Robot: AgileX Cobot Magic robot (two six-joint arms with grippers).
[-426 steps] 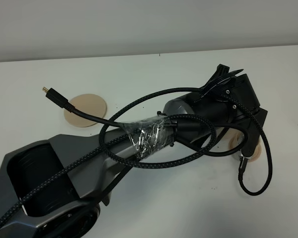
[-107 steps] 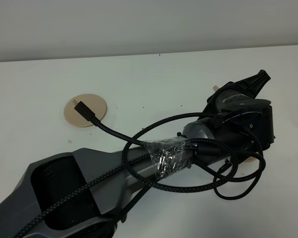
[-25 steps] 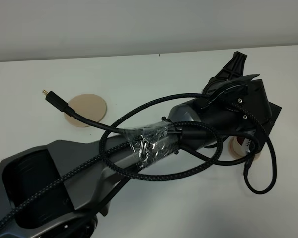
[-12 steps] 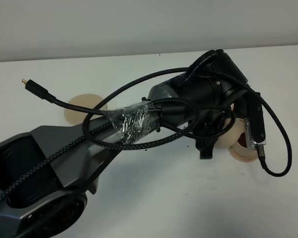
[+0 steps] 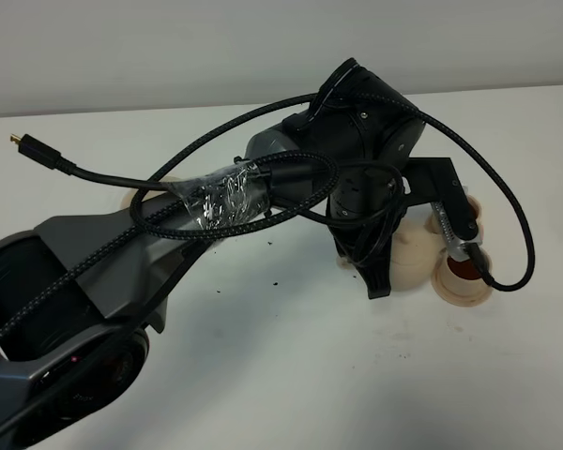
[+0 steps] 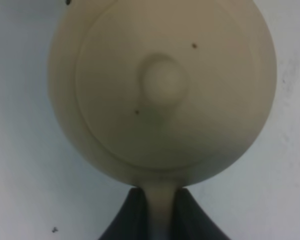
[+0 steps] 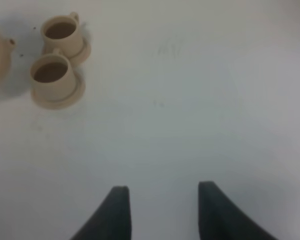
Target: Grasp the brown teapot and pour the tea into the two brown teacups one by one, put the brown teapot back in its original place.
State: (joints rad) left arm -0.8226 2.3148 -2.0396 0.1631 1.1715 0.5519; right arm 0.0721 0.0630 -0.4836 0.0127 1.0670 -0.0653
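Left wrist view, close in: the brown teapot (image 6: 162, 90) fills my picture, lid knob in the middle, a few dark specks on the lid. The left claw (image 6: 158, 217) is pinched onto the pot's loop handle, one dark finger (image 6: 130, 217) on each side of the pale strip; I read that as a firm grip on the teapot.

Exterior high view: the left arm (image 5: 291, 183) reaches far across to the right side of the table (image 5: 291, 375). The teapot (image 5: 415, 251) shows only partly beneath the wrist, just beside the nearer teacup (image 5: 462, 278), which holds reddish-brown liquid. The second teacup (image 5: 474, 211) peeks out behind the arm. Loose black cable (image 5: 75, 171) loops around the arm. The flat saucer (image 5: 129, 200) is well apart on the left, mostly hidden by the arm. Dark specks lie on the table near the arm.

Right wrist view: the right claw (image 7: 162, 210) hangs wide open over bare table, holding nothing. Both teacups sit on their saucers, nearer (image 7: 52, 75) and farther (image 7: 61, 32), touching or nearly so, both with dark liquid inside.
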